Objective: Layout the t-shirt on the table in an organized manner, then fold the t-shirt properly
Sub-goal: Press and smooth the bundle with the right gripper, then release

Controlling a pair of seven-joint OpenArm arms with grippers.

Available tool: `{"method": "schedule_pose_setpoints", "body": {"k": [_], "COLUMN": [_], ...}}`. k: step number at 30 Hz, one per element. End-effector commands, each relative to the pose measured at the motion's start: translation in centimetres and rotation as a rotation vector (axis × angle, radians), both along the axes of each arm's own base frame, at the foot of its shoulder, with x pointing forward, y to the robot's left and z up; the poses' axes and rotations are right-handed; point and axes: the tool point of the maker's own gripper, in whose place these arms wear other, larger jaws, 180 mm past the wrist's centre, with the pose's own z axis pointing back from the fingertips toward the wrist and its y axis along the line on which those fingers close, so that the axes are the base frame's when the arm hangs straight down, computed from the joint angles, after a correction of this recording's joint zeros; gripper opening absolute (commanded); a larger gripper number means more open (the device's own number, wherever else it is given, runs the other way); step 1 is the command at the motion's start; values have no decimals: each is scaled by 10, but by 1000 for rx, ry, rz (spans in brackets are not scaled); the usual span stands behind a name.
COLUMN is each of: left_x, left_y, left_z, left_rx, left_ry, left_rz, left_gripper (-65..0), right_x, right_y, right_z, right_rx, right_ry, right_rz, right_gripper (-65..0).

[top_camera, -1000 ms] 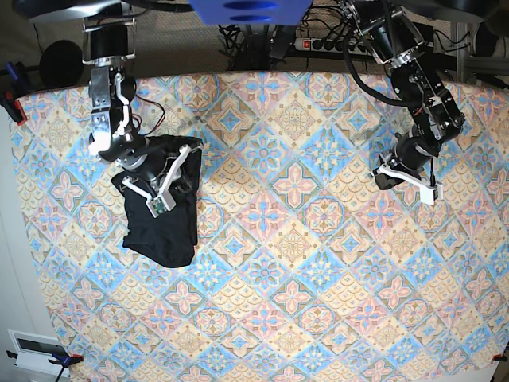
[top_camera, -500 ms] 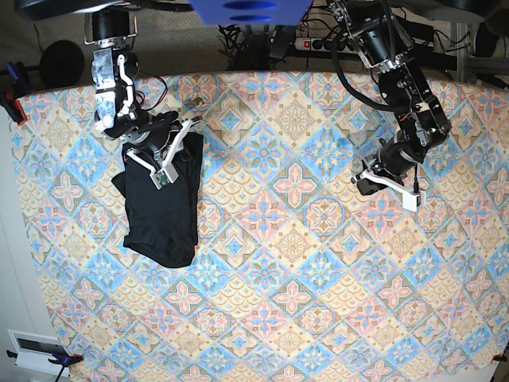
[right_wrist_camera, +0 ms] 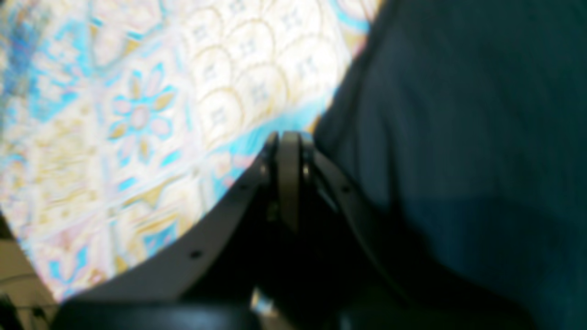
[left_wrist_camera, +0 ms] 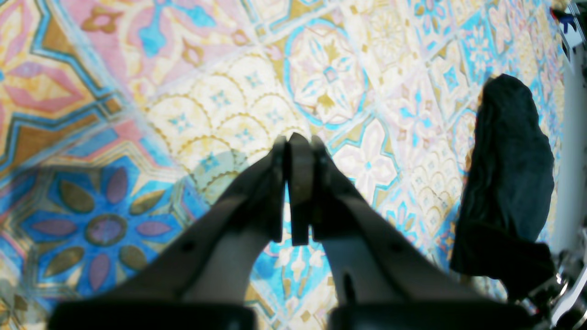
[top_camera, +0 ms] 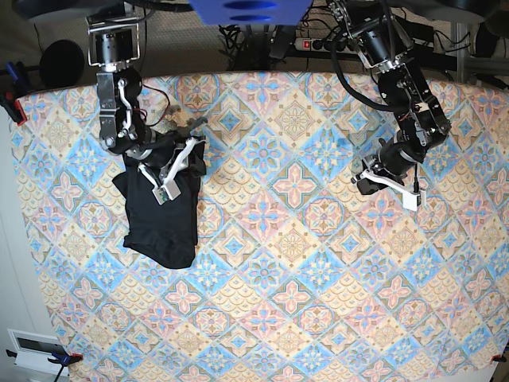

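Note:
The black t-shirt (top_camera: pixel 163 223) lies as a compact folded bundle on the left part of the patterned table (top_camera: pixel 294 263). My right gripper (top_camera: pixel 193 129) hovers at the bundle's far edge, shut with nothing between its fingers. In the right wrist view the shut gripper (right_wrist_camera: pixel 289 137) meets the border between the t-shirt (right_wrist_camera: pixel 458 114) and the table (right_wrist_camera: pixel 137 114). My left gripper (top_camera: pixel 357 183) is shut and empty over bare cloth at the right. In the left wrist view this gripper (left_wrist_camera: pixel 293 142) hangs above the table (left_wrist_camera: pixel 229 91), with the t-shirt (left_wrist_camera: pixel 509 174) far off.
A power strip with cables (top_camera: pixel 318 44) runs behind the table's far edge. Clamps (top_camera: pixel 12 103) grip the cloth at the left edge. A white device (top_camera: pixel 36 350) sits off the table's near left corner.
My right gripper has moved off the middle of the t-shirt toward its far edge. The left arm swung a little to the left, then stayed almost still. Both grippers stayed shut.

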Motion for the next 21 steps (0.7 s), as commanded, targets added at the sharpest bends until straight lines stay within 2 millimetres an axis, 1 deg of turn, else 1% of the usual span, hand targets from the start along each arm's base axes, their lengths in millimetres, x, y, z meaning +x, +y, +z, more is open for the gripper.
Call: {"method": "schedule_pose_setpoints", "body": {"k": [1,4,7,10,16,18,21], "left_x": [9,9,9,10,10,9,9], "left_y": [1,0,-7,-8,-8,-9,-9], "left_z": [13,13,13,13,12,12,13], "left_rx": [3,1,-19,-22,-23,-23,-22], "left_ry": [-49,-49,-53,-53,-50,-49,-51], "left_rz": [1,-1,1,1,-2,-2,-3], "left_gripper": [-648,-648,-648,-648,-648,-648,-648], "right_x": [-7,-4,5,9,9,11,22], "right_y": [-35,-37,-50,-51,-51,-48,-41], "right_z": [-15,-13,-7,-2,-2,6,29], "right_rx": [-149,-155,-186,-188,-188,-188,-185], "right_ry": [62,57,40,23,21,-3,-80], "right_rz": [-30,-30,-29,-31,-29,-23,-7], "right_gripper": [-650,-650,-650,-650,-650,-650,-650]}}
